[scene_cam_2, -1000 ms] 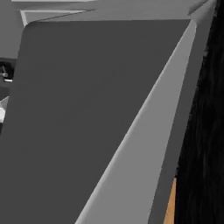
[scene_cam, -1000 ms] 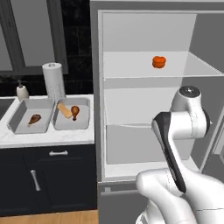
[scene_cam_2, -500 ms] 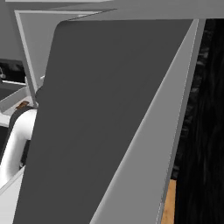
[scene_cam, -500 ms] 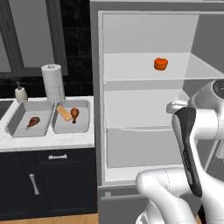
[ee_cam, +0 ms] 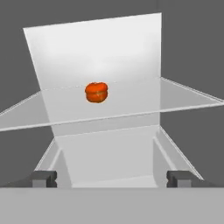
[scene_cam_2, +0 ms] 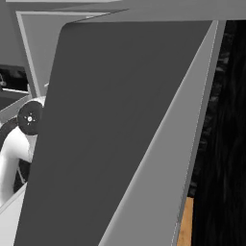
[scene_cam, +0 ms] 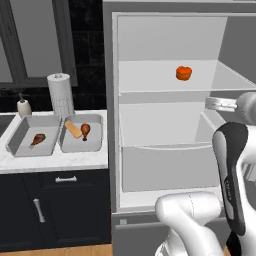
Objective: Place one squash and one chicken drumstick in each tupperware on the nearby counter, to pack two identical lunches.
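Standing open at the right of the left base picture is the big fridge, with the orange squash sitting on its top shelf. Lying at the left on the counter are two tubs: the left tub is holding a drumstick, and the right tub is holding the tan squash beside another drumstick. Showing at the bottom of the hand picture, the claw is gaping wide and holding nothing.
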Controlling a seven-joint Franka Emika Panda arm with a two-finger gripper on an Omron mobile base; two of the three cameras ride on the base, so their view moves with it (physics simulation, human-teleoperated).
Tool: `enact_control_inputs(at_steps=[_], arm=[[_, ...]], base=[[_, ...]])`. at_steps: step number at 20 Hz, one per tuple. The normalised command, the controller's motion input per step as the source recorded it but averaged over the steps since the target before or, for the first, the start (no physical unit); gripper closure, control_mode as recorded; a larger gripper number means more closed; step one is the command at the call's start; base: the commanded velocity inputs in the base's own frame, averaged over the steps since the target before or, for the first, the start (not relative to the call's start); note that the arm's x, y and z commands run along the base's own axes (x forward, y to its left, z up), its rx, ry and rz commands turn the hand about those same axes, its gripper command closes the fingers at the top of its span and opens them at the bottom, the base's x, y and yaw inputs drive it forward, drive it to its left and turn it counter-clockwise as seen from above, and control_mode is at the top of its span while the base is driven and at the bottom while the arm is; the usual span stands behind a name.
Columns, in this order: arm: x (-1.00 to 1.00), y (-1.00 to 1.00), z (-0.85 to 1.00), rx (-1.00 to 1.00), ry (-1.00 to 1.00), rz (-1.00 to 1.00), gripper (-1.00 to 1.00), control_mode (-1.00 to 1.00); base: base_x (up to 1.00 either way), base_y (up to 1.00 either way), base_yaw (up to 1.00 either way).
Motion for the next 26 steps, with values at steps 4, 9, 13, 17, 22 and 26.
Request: enact_control_inputs(at_steps=[4, 9, 13, 17, 22, 26], arm=[[0.23, 0.00, 1.00, -0.08, 0.12, 0.00, -1.00, -1.00], [0.19, 0.00, 0.58, 0.00, 0.22, 0.00, -1.00, -1.00], [0.28, -0.05, -0.16, 0.00, 0.00, 0.01, -1.00, -1.00], [0.83, 0.00, -0.36, 0.00, 0.02, 0.00, -1.00, -1.00], [1.00, 0.05, -0.22, 0.00, 0.07, 0.00, -1.00, -1.00], [1.00, 0.01, -0.18, 0.00, 0.00, 0.00, -1.00, -1.00]], base=[[0.00, 0.00, 0.00], [0.00, 0.00, 0.00], [0.00, 0.00, 0.00], [0.00, 0.00, 0.00], [0.00, 0.00, 0.00], [0.00, 0.00, 0.00]])
